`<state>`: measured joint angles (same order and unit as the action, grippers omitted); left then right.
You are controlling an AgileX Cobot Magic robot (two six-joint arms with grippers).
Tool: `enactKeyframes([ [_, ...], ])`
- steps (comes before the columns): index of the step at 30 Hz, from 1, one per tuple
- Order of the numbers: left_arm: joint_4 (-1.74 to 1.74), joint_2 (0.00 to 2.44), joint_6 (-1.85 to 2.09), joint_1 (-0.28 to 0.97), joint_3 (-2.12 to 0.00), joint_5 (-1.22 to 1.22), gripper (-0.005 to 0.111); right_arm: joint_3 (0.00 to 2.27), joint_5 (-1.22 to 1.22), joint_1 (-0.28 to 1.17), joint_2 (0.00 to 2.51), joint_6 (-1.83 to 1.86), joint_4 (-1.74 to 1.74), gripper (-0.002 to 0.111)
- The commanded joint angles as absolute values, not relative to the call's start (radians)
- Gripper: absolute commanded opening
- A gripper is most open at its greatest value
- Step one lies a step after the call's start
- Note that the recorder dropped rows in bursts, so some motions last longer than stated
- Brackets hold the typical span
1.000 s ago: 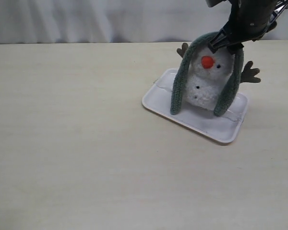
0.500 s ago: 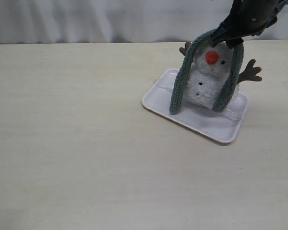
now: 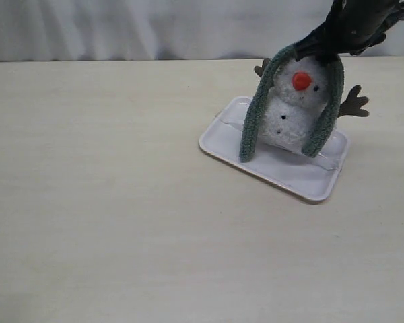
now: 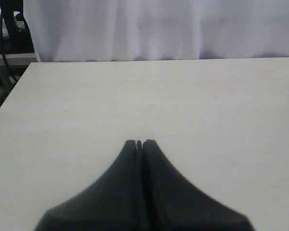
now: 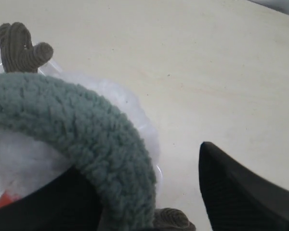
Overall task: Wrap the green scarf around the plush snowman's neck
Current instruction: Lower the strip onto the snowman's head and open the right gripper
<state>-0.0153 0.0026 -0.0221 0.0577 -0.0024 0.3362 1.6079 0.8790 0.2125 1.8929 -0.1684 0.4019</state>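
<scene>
Up and to the right goes the right gripper (image 3: 322, 52) since a second ago, and the plush snowman (image 3: 293, 121) stands taller beneath it. Far left, the left gripper (image 4: 139, 143) hovers over the bare table (image 3: 87, 202), jaws pressed together. Right of the middle, the snowman stands on a white tray (image 3: 219, 145). The green scarf (image 3: 259, 108) arches over its head, not at the neck, both ends hanging to the tray. The right gripper's jaws are spread, the scarf's arch lying over one finger.
</scene>
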Motion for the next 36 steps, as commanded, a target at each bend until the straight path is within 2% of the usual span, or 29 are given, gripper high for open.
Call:
enactKeyframes([
  [1,-0.014,0.000,-0.028,0.053,0.000,0.323,0.000,1.615,0.944,0.207,1.897,-0.148,0.404,0.054],
  [4,-0.014,0.000,-0.028,0.053,0.000,0.323,0.000,1.615,0.962,0.200,1.897,-0.110,0.354,0.054],
  [11,-0.014,0.000,-0.028,0.053,0.000,0.325,0.000,1.652,1.004,0.112,1.903,0.136,-0.071,0.054],
  [16,-0.014,0.000,-0.028,0.053,0.000,0.325,0.000,1.652,1.051,0.063,1.906,0.192,-0.125,0.054],
  [26,-0.014,0.000,-0.028,0.053,0.000,0.325,0.000,1.652,1.140,-0.070,1.906,0.434,-0.515,0.054],
  [36,-0.014,0.000,-0.028,0.053,0.000,0.325,0.000,1.652,1.112,-0.096,1.906,0.471,-0.515,0.054],
])
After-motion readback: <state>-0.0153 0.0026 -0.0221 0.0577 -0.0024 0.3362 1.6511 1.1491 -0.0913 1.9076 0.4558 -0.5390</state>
